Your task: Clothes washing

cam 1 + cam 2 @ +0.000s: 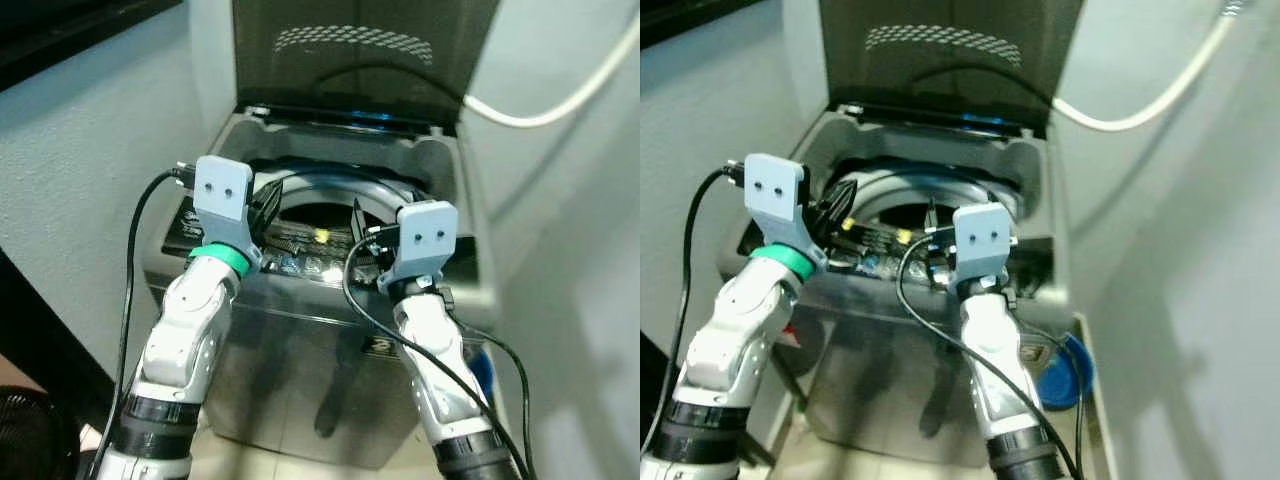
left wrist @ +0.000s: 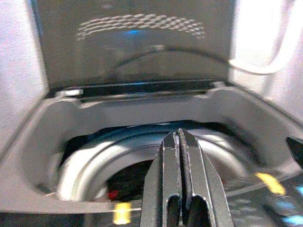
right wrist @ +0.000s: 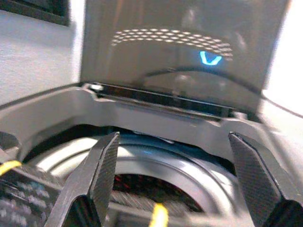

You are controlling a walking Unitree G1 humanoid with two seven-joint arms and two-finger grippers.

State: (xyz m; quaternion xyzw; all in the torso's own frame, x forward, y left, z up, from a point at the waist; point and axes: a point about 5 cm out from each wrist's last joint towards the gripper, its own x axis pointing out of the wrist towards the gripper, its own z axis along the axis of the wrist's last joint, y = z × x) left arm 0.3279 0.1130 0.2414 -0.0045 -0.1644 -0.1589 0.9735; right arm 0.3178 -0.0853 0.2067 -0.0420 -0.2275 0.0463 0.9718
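Both arms reach over the washing machine (image 1: 330, 400)'s front edge; left gripper (image 2: 180, 156) pinched empty, right gripper (image 3: 173, 165) spread wide; both point roughly level.

light: dim, even | glare: lid (image 3: 180, 52) reflections | blur: wrist views soft

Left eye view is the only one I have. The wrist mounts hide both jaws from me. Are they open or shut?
Observer: The left gripper has its jaws pressed shut, holding nothing, above the front of the drum opening.
Operator: And the right one?
Observer: The right gripper has its jaws spread wide and empty, over the drum rim.
Operator: Is something inside the drum?
Observer: Dark fabric with a bit of red lies inside; I cannot tell what garment it is.
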